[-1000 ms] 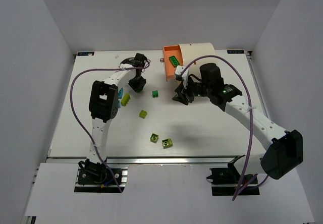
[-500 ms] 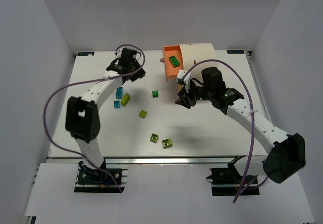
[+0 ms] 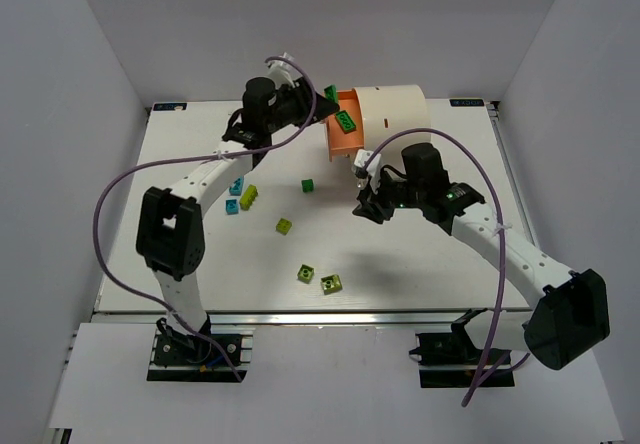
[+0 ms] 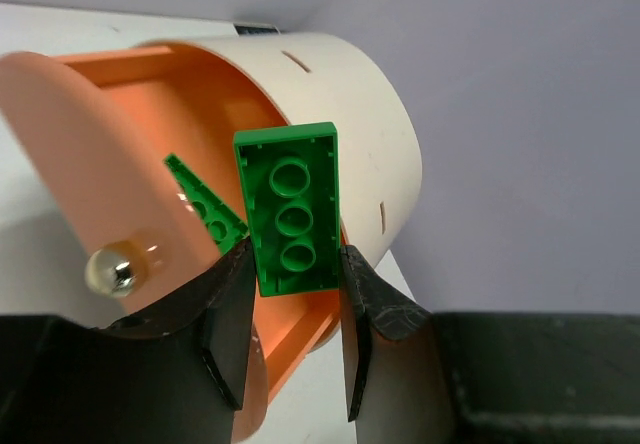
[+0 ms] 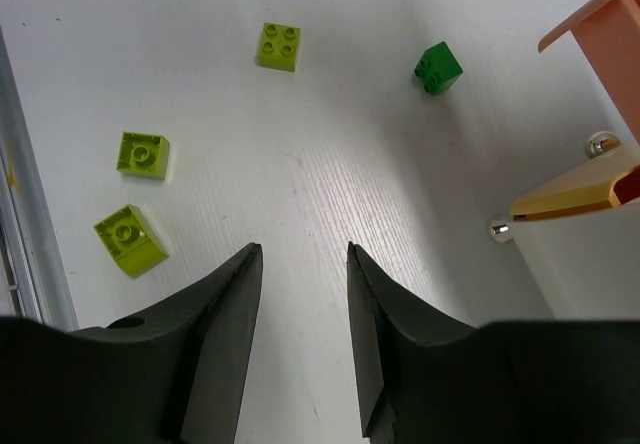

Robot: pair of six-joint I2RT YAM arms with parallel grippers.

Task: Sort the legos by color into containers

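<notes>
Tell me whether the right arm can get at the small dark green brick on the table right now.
Probably yes. The right gripper is open and empty, and the dark green brick lies alone on the table ahead of it, nothing between them; the drum stands off to the side.

Drum (image 4: 372,134) cream, orange-lined — lego (image 4: 290,209) green; teal legos (image 3: 237,184), seemingly.

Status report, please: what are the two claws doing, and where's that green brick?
Left gripper shut on dark green brick, at the drum mouth. Right gripper open, empty, over the table. Nothing blocking.
</notes>
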